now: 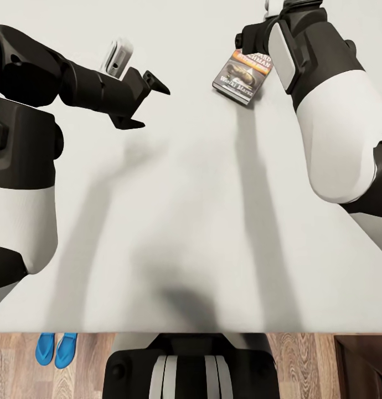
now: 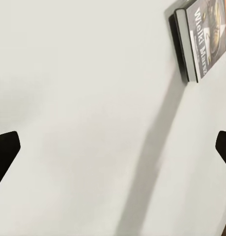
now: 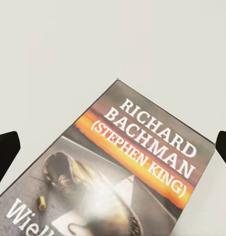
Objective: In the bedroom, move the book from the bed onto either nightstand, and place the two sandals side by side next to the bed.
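Pale grey-white mattress of the bed (image 1: 191, 221) takes up most of the head view. The book (image 1: 242, 75) lies flat on it, far side, right of centre, cover up. Dark cover, orange band, white "RICHARD BACHMAN" lettering readable in the right wrist view (image 3: 142, 182).

Right gripper (image 3: 113, 147): black fingertips (image 3: 6, 152) at both edges of its wrist view, spread wide, nothing between them. Book cover sits directly below, between the tips. Contact with the book: can't tell from this angle, looks like it's hovering just above. In the head view the right arm (image 1: 324, 111) reaches over the book's far right corner and covers part of it.

Left gripper (image 1: 149, 102): jaws apart, empty, above bare mattress to the left of the book, well apart from it. Its wrist view has the book (image 2: 201, 39) off at one corner, spine edge visible, with fingertips (image 2: 5, 152) wide at the frame edges.

Two sandals (image 1: 57, 349): bright blue, side by side on the wood-plank floor (image 1: 302, 366), just beside the near edge of the bed, lower left in the head view. Robot's trunk (image 1: 191, 368) at bottom centre.
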Tool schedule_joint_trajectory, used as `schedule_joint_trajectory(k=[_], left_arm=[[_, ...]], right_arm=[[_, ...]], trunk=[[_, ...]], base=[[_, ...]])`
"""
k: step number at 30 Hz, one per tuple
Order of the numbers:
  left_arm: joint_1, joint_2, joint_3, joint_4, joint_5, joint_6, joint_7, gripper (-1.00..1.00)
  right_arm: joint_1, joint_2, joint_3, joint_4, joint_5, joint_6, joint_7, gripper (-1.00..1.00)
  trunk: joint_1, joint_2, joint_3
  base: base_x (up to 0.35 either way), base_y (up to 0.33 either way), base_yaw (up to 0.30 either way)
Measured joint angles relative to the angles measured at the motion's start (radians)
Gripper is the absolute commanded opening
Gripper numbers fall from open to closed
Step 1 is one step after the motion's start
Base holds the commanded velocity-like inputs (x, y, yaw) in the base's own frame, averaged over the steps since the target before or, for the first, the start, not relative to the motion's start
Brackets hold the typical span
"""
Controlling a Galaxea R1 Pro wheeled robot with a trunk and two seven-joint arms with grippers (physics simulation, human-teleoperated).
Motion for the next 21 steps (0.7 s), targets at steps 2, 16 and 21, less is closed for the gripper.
schedule_joint_trajectory(k=[2, 16, 21], left_arm=[[0.000, 0.000, 0.000, 0.000, 0.000, 0.000, 0.000, 1.00], [0.000, 0.002, 0.000, -0.001, 0.001, 0.000, 0.001, 1.00], [0.000, 0.003, 0.001, -0.002, 0.001, 0.000, 0.001, 1.00]], right_arm=[[-0.003, 0.001, 0.000, 0.002, 0.000, -0.003, -0.001, 1.00], [-0.013, 0.005, -0.001, 0.001, -0.006, -0.050, -0.020, 1.00], [-0.014, 0.005, -0.001, 0.004, -0.006, -0.087, -0.021, 1.00]], trunk=[[0.000, 0.000, -0.003], [0.000, 0.000, -0.021], [0.000, 0.000, -0.022]], base=[[0.000, 0.000, 0.000], [0.000, 0.000, 0.004], [0.000, 0.000, 0.002]])
